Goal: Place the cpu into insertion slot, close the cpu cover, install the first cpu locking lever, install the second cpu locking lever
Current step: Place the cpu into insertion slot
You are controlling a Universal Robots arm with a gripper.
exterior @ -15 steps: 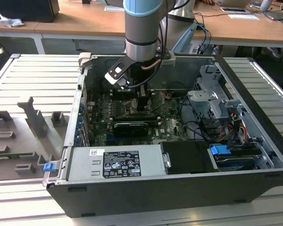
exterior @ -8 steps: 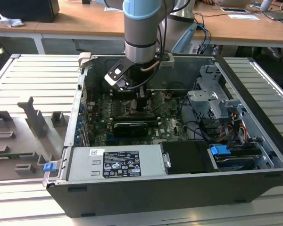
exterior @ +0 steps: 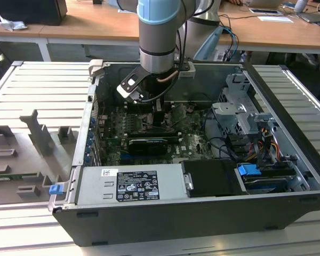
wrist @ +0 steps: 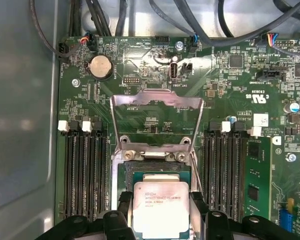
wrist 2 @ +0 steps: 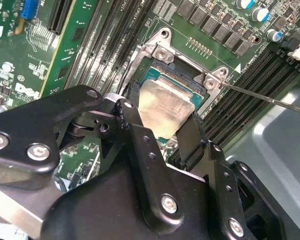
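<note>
In the exterior view, a computer case (exterior: 165,224) lay open on its side on a ribbed grey metal table (exterior: 42,85). Pale wooden desks (exterior: 85,29) strewn with cables and papers stood behind it. Grey moulded fixtures (exterior: 34,138) sat on the table at the exterior view's left, just beside the case. The arm (exterior: 157,42) reached down into the case, and its gripper (exterior: 159,118) hung low over the green motherboard (exterior: 194,141), just behind a long black ribbed module (exterior: 149,145). A labelled silver power supply (exterior: 130,184) lined the near wall, and a metal drive cage (exterior: 242,106) stood at the exterior view's right. In the second wrist view, the black fingers (wrist 2: 135,130) were clamped on two opposite edges of the cpu (wrist 2: 167,105), its dull silver top catching the light. The chip lay over the insertion slot (wrist 2: 182,75), one corner of which showed past it; whether it was seated could not be told. A thin lever rod (wrist 2: 262,98) ran out from the socket's corner across the dark memory slots (wrist 2: 240,75). In the first wrist view, the cpu (wrist: 161,207) sat between the fingers (wrist: 124,202) over the insertion slot (wrist: 157,170). The cpu cover (wrist: 157,98) stood open on the side away from the gripper, with green board visible through its window. A coin battery (wrist: 101,66), dark cables (wrist: 140,15) and the bare grey case wall (wrist: 20,125) bordered the board.
</note>
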